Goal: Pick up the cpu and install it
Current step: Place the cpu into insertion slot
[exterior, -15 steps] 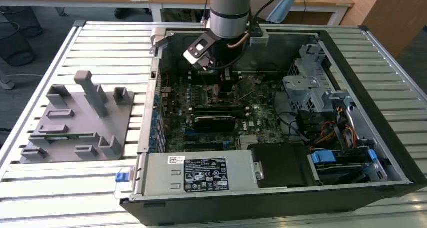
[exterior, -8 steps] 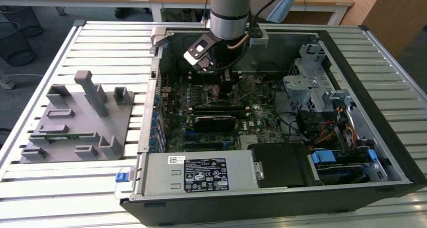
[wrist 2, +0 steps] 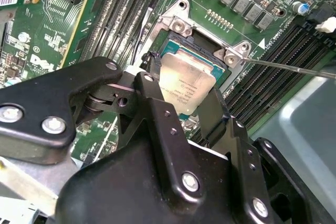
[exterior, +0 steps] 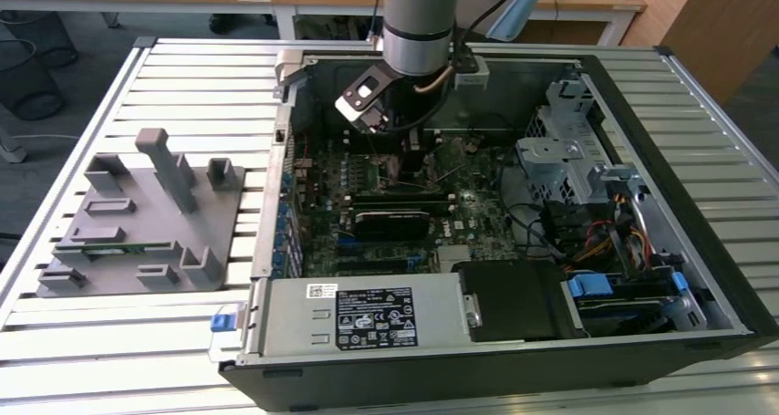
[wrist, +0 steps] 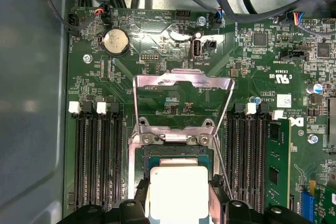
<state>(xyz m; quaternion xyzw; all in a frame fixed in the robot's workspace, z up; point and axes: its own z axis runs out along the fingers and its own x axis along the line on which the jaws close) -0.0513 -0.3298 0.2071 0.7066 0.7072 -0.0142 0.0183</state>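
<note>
The cpu (wrist 2: 185, 83), a flat square chip with a silvery top plate, sits between my gripper's (wrist 2: 181, 95) black fingers (wrist 2: 148, 80), which are shut on its two opposite edges. It hangs tilted just over the open metal socket (wrist 2: 181, 30) on the green motherboard. In the first wrist view the cpu (wrist: 178, 191) covers the near part of the socket (wrist: 178, 150), whose load plate (wrist: 184, 80) stands flipped open beyond it. In the exterior view my gripper (exterior: 411, 160) reaches down into the open computer case over the board's middle.
Black memory slots (wrist: 97, 156) flank the socket, and one holds a green stick (wrist: 277, 166). The thin socket lever (wrist 2: 294, 67) sticks out to one side. A grey fixture block (exterior: 134, 223) lies outside the case (exterior: 681, 160) at the exterior view's left. Power supply (exterior: 365, 315) and drive cage (exterior: 572, 160) crowd the case.
</note>
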